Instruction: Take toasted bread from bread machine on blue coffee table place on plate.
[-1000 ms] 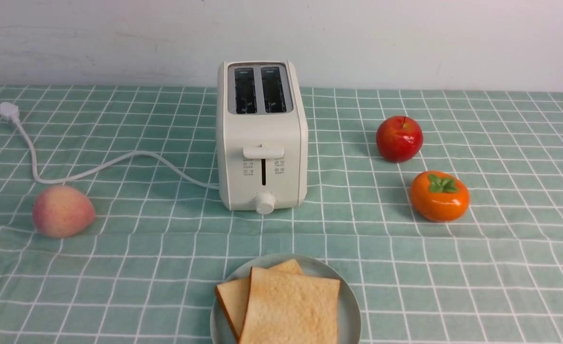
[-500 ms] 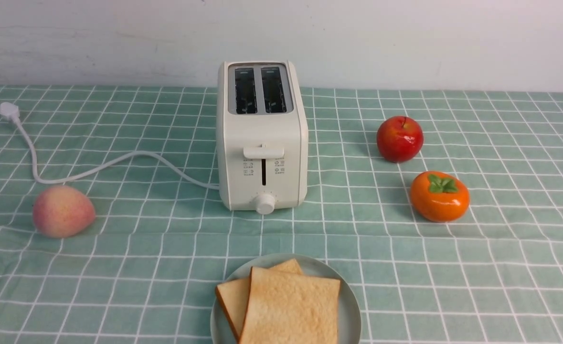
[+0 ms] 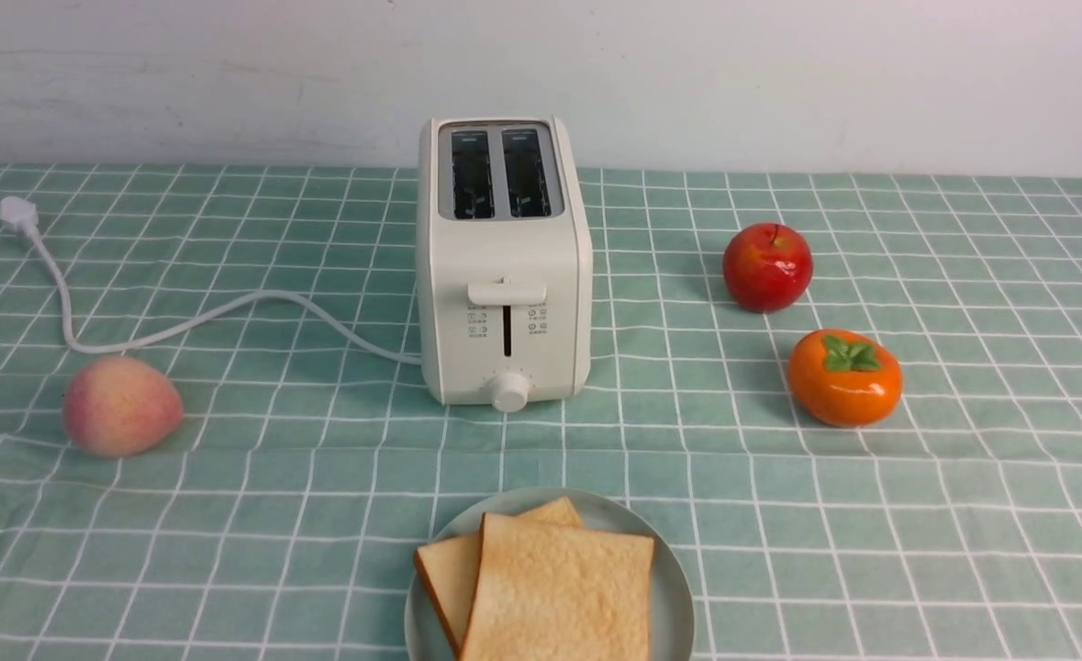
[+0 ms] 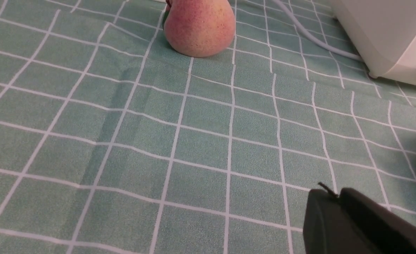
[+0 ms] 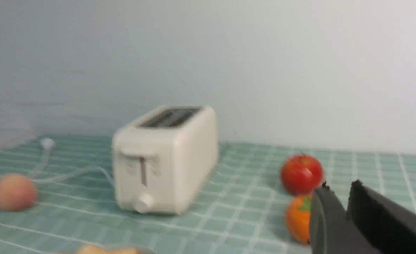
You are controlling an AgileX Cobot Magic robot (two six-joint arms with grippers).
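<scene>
I see both slices of toast [image 3: 541,588] stacked on the plate [image 3: 674,588], just in front of the toaster [image 3: 504,266], whose slots look empty; I judge the job done. My left tool [image 4: 356,225] hangs over bare counter [image 3: 228,514] near the peach [image 3: 121,406], left of the toaster, grasping nothing. My right tool [image 5: 338,208] has its jaws slightly parted, nothing between them. The apple [image 3: 767,267] and persimmon [image 3: 844,377] stand well right of the toaster, so there's open room on both sides of the plate.
</scene>
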